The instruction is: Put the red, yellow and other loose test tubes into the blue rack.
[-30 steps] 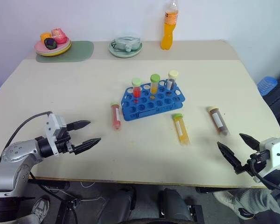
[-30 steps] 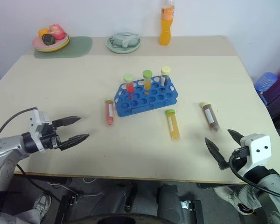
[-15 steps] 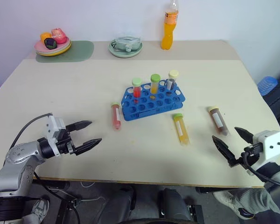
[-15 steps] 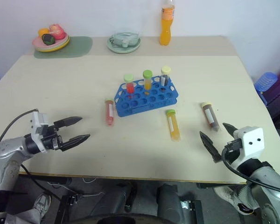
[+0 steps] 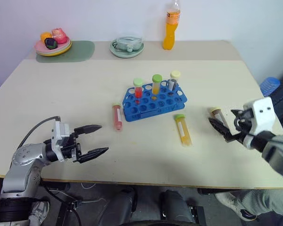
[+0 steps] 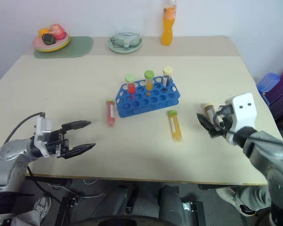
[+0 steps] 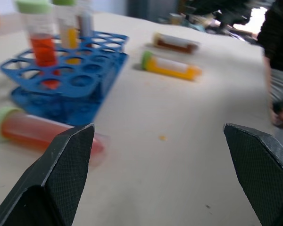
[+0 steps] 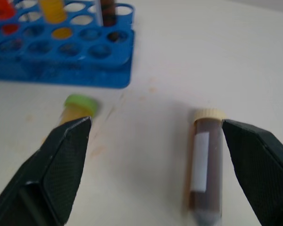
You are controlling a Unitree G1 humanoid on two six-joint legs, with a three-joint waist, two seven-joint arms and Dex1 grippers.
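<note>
Now the right gripper (image 5: 228,126), jaws spread and empty, hovers over the brown tube (image 8: 202,165) near the table's (image 5: 61,94) right edge, with the yellow tube (image 5: 183,130) at its 9 o'clock and the blue rack (image 5: 154,102) at 10, while the open left gripper (image 5: 95,140) hangs above bare tabletop, the red tube (image 5: 117,117) at its 1 o'clock.

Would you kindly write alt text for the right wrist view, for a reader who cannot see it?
The open right gripper frames a brown-filled plastic test tube with a cream cap lying on the beige table. Beside one black finger lies a yellow test tube with a green cap; beyond stands the blue plastic rack, already holding tubes.
</note>
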